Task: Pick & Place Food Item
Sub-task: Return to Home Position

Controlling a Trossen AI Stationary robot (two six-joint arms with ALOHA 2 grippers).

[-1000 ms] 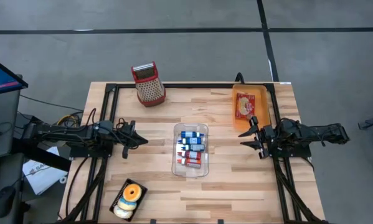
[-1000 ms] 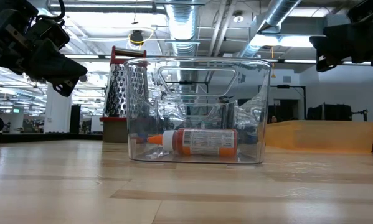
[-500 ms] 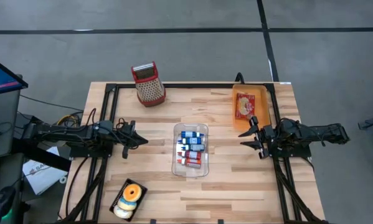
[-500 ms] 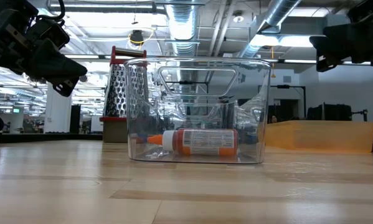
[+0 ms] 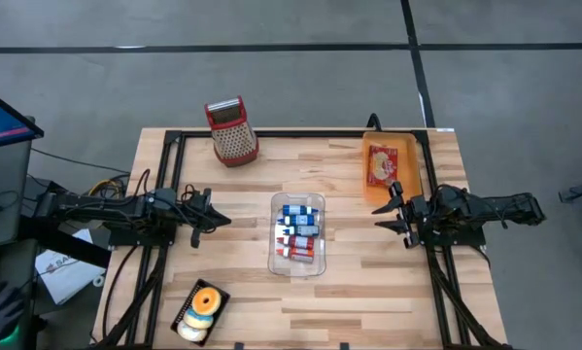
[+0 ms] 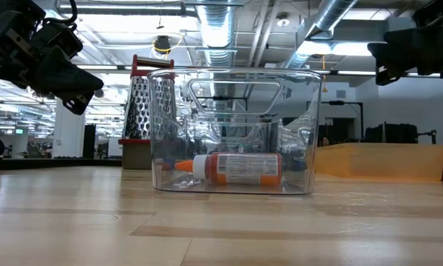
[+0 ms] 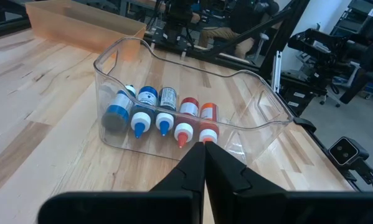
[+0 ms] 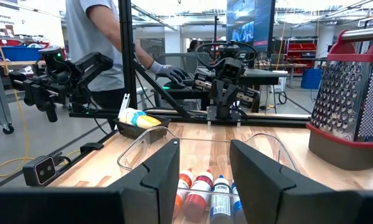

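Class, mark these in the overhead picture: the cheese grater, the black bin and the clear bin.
cheese grater (image 5: 235,144): high view, metal face.
black bin (image 5: 186,305): high view, left rim.
clear bin (image 5: 298,268): high view, bare end of its floor.

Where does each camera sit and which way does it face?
High: overhead, straight down on the table; left arm, right arm flank the clear bin.
Low: tabletop height, level through that bin; arms in upper corners.
Left wrist: faces the bin past shut left fingers.
Right wrist: faces it from opposite, past open right fingers.
Shared: all see the bin.
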